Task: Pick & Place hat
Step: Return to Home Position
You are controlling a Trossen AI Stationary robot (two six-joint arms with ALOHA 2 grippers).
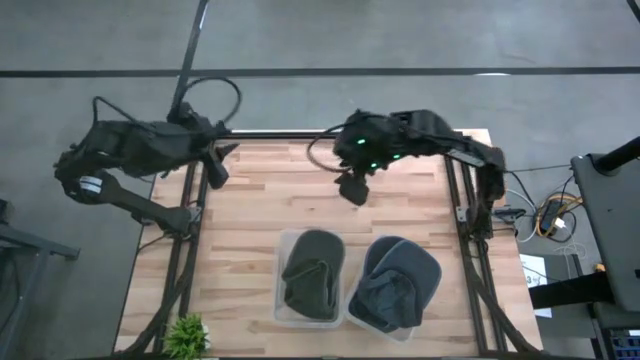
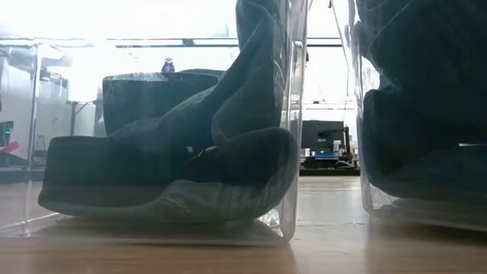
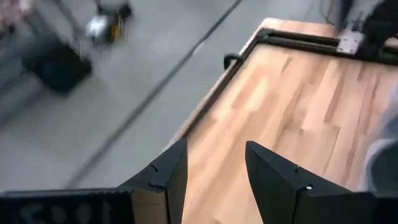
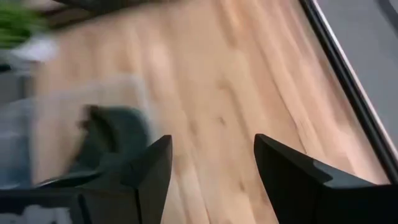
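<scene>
As seen from above, the bench (image 1: 250, 220) is shown whole, with two clear bins side by side near its front edge. The left transparent container (image 1: 308, 322) holds a dark olive cap (image 1: 312, 272), and the right transparent container (image 1: 362, 322) holds grey-blue caps (image 1: 400, 285). A small green plant (image 1: 187, 335) is placed at the front left corner.

Both pincers are held well apart from the bins. The left pincer (image 1: 218, 168) is poised over the bench's back left edge, its arm folded out beyond the bench. The right pincer (image 1: 352, 190) hangs over the back middle of the bench, its arm bent in from the back right corner.

The finger gap cannot be made out from above and is given by the wrist views. In each, the two dark fingers are seen set apart (bare wood shows through the gap). The left wrist view also takes in the bench's edge and the floor (image 3: 93, 112) beyond. The right wrist view takes in a blurred bin with a dark cap.

Only the low view shows the caps folded and pressed against the clear walls, resting on the bin bottoms.
</scene>
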